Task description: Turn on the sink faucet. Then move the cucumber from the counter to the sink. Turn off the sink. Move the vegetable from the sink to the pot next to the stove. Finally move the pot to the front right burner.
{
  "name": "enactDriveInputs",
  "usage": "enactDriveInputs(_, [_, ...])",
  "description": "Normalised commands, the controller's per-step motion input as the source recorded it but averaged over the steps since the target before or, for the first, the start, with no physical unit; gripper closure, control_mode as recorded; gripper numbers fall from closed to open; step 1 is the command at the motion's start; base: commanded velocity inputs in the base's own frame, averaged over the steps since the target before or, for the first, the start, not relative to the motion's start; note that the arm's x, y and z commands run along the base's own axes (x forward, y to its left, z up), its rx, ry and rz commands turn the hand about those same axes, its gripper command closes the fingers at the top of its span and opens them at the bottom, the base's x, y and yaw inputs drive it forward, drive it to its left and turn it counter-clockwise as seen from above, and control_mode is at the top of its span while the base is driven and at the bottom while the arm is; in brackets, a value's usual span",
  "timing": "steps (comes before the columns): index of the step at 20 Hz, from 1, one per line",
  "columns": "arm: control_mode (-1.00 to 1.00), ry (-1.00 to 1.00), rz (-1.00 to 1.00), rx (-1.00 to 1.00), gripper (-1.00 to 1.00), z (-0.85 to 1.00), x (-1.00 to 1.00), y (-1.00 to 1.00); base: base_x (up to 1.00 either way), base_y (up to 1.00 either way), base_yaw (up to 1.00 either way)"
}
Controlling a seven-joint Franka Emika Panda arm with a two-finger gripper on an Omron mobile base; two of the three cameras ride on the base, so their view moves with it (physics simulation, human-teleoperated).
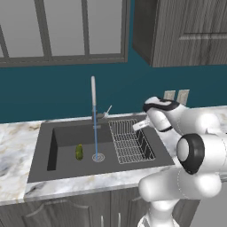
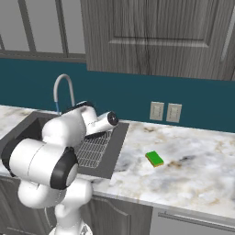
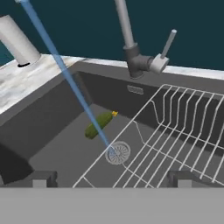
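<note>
The sink faucet (image 1: pixel 93 98) runs, and a thin blue stream falls from its spout to the round drain (image 1: pixel 98 156). In the dark sink (image 1: pixel 44 153) the cucumber (image 1: pixel 79 152) lies on the basin floor, just left of the drain. The hand view shows the cucumber (image 3: pixel 99 124) beside the stream, and the faucet's lever (image 3: pixel 168 43) tilted up to the right of its base. My gripper (image 3: pixel 113 179) is open with nothing between its fingers. It hovers over the wire rack (image 3: pixel 179 131) on the right side of the basin, pointing toward the faucet.
The marble counter (image 2: pixel 183 170) stretches to the right of the sink with a green sponge (image 2: pixel 155 159) on it. Two wall outlets (image 2: pixel 165 111) sit on the teal backsplash. A white cylinder (image 3: pixel 17 41) stands on the counter left of the faucet.
</note>
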Motion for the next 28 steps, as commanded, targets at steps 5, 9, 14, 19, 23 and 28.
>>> enactDriveInputs(5, [-1.00, -0.16, 0.16, 0.01, -1.00, 0.05, 0.46, 0.00, 0.00, 0.00, 0.00])
enactDriveInputs(9, [-1.00, -0.08, 0.15, 0.03, -1.00, 0.00, 0.24, 0.00, 0.00, 0.00, 0.00])
enactDriveInputs(14, [-1.00, -0.18, 0.10, 0.03, -1.00, 0.00, 0.27, 0.00, 0.00, 0.00, 0.00])
enactDriveInputs(19, [-1.00, -0.17, 0.09, 0.00, -1.00, 0.00, 0.38, 0.03, 0.00, 0.00, 0.00])
enactDriveInputs(23, [-1.00, -0.10, 0.07, 0.00, -1.00, -0.03, 0.40, 0.05, 0.00, 0.00, 0.00])
enactDriveInputs(28, [-1.00, -0.03, 0.07, 0.00, -1.00, -0.02, 0.47, 0.00, 0.00, 0.00, 0.00])
